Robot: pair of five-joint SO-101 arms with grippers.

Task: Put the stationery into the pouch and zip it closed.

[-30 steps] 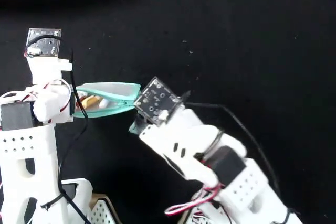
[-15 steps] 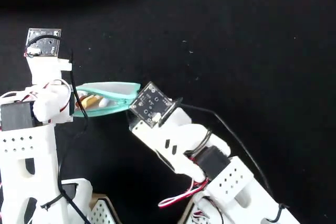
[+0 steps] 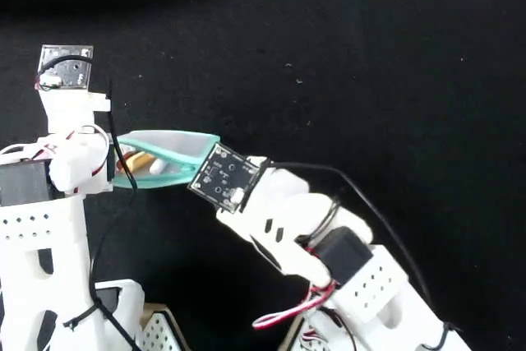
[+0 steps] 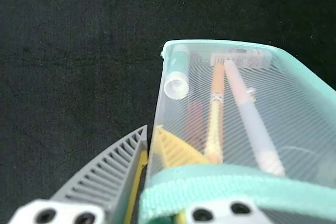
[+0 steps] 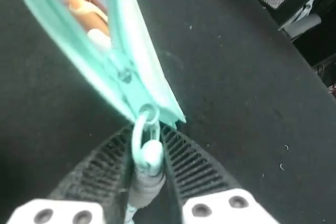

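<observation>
A teal-edged translucent pouch [image 3: 177, 147] is held above the black table between the two arms, its top open. Through its wall [image 4: 294, 129] I see an orange pencil [image 4: 215, 114], a pale pen [image 4: 252, 124], a capped tube [image 4: 176, 74] and a small labelled block [image 4: 241, 59]. My left gripper [image 4: 151, 132] is shut on the pouch's end, grey finger outside and yellow finger against the wall. My right gripper [image 5: 147, 135] is shut on the teal zipper pull [image 5: 148, 153] at the pouch's other end [image 5: 131, 51]. In the high view the right wrist [image 3: 222, 174] covers that end.
The black table [image 3: 370, 80] has free room to the right and toward the far edge. The left arm's white body [image 3: 41, 228] stands at the front left, the right arm's [image 3: 362, 277] at the front centre. Cables lie beyond the far edge.
The right wrist has shifted left and a little toward the front, covering more of the pouch's right end. The left arm and pouch have hardly moved.
</observation>
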